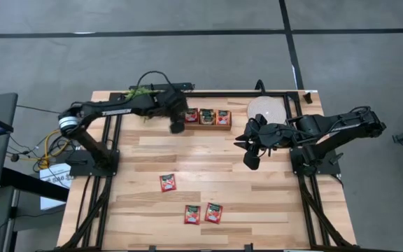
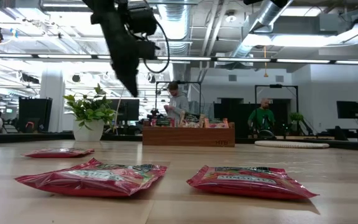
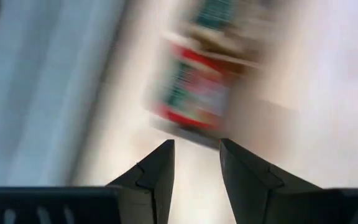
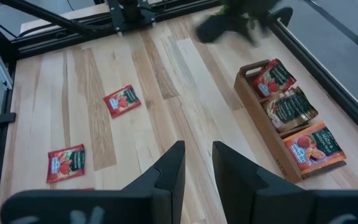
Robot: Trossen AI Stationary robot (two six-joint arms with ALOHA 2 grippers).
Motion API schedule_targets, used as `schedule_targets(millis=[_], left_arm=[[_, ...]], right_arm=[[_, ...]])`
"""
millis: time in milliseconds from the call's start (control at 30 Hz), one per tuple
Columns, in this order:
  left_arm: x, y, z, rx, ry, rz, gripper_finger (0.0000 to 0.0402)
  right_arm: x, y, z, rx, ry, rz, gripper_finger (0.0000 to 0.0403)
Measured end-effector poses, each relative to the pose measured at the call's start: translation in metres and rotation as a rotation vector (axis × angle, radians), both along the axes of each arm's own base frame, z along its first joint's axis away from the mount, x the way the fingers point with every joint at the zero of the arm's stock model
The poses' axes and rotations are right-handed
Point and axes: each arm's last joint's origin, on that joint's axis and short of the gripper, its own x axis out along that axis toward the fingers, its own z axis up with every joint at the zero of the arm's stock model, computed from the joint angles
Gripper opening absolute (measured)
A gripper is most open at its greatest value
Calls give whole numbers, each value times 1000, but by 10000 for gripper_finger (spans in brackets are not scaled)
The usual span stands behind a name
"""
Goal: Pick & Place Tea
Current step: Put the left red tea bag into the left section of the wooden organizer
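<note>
The left gripper (image 1: 177, 126) is hovering with its fingers parted and nothing between them, just beside the end of the wooden box (image 1: 207, 117) sitting at the table's (image 1: 271, 203) far edge. Tea sachets are standing packed in the box's three compartments, while three red sachets (image 1: 168, 183) (image 1: 192, 214) (image 1: 214, 212) are lying loose on the table, well apart from the box. The right gripper (image 1: 250, 159) is waiting on the box's other side, fingers slightly apart and holding nothing.
</note>
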Motion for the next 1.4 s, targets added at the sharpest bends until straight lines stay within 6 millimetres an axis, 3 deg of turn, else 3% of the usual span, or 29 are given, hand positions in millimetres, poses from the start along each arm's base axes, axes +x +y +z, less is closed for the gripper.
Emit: schedule_targets(millis=[200, 400, 500, 667, 1067, 1400], left_arm=[[-20, -45, -2, -524, 95, -39, 122], [-27, -83, -41, -639, 204, 33, 122], [-32, -101, -60, -664, 233, 74, 122], [-34, -124, -73, -635, 243, 117, 122], [-27, -165, -73, -544, 163, 73, 122], [-26, -174, -74, -475, 141, 91, 122]], right_arm=[[0, 0, 0, -39, 13, 30, 75], [0, 0, -1, -60, 21, 52, 75], [-1, 2, -1, -56, 23, 66, 75], [-1, 2, -1, -56, 29, 100, 75], [-1, 3, -1, -46, 30, 114, 75], [0, 3, 0, -44, 23, 115, 75]])
